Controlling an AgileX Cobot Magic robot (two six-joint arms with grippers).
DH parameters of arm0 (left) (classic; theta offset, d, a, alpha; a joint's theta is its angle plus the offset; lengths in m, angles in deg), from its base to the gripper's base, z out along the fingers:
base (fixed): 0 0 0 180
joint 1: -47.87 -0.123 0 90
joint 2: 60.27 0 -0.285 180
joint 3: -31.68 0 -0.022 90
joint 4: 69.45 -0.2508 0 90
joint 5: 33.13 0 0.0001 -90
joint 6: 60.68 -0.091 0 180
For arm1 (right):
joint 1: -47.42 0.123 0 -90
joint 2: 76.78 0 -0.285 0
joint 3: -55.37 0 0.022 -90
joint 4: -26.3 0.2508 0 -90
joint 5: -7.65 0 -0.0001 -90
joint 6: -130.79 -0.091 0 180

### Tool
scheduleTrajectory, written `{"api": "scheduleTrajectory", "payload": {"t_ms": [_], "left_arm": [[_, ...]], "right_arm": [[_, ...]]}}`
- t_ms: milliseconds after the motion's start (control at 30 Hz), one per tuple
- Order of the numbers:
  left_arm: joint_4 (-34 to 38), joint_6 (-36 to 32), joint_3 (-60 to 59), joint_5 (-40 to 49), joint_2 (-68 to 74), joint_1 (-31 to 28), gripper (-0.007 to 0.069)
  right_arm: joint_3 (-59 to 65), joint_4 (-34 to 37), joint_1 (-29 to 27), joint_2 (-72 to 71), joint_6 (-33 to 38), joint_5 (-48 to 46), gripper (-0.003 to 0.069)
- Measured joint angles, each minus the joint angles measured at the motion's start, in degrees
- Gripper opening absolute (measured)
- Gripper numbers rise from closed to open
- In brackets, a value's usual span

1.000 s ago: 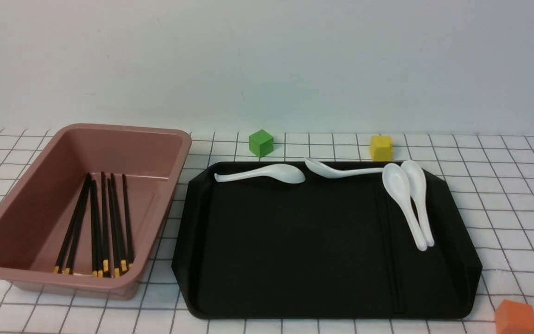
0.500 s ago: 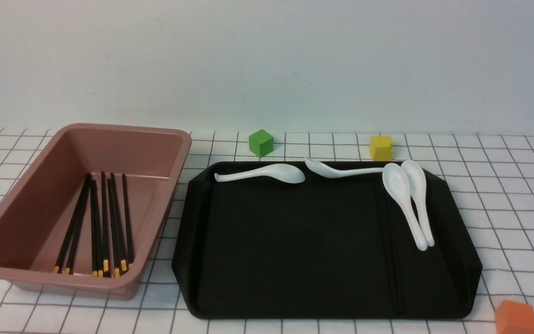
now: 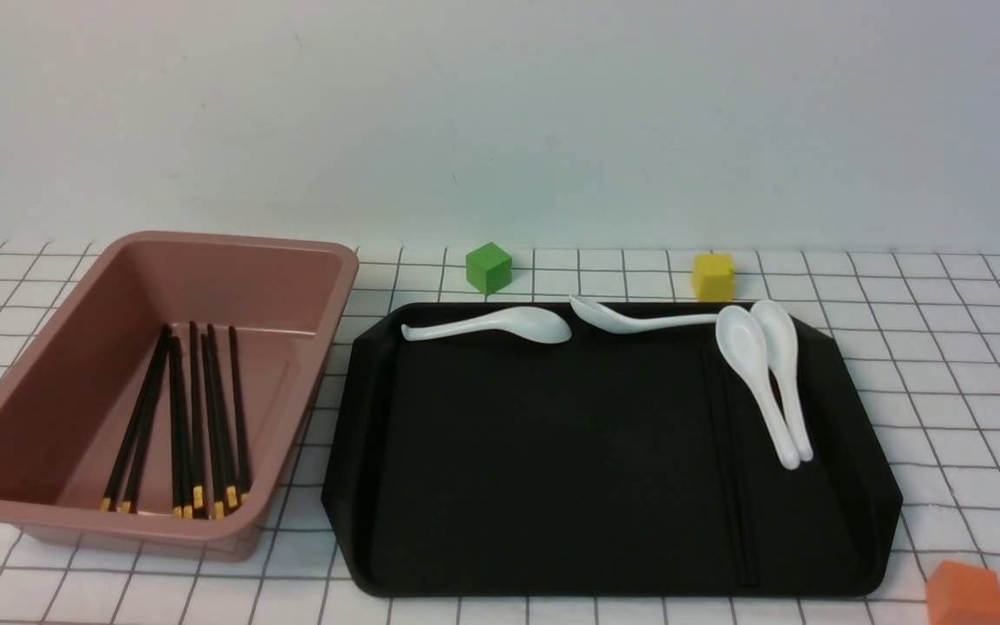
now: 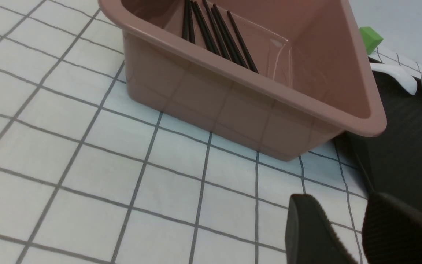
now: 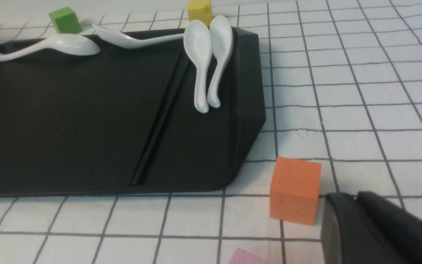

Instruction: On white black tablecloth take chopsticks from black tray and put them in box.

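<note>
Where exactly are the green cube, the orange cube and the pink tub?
green cube [image 3: 489,267]: front view, on its front face.
orange cube [image 5: 294,189]: right wrist view, on its front face.
pink tub [image 3: 244,246]: front view, on its far rim.

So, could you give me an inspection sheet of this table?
Surface: white tablecloth with thin black grid, lying flat.
Job's things: black chopsticks with yellow-gold bands lie inside the pinkish-brown plastic box; the matte-black rectangular tray shows a thin dark line, chopstick or ridge, cannot tell.
Clutter: four white ceramic spoons on the tray; green cube, yellow cube, orange cube on the cloth.
Grippers: left gripper open, empty; right gripper shut, empty.
Cables: nothing seen.
Surroundings: plain pale wall.
</note>
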Motion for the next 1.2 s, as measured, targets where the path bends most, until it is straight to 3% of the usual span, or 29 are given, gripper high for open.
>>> {"api": "scheduleTrajectory", "payload": {"t_ms": [1200], "left_arm": [[0.0, 0.0, 0.0, 0.0, 0.0, 0.0, 0.0239]], "right_arm": [[0.0, 0.0, 0.0, 0.0, 0.1, 0.0, 0.0106]]}}
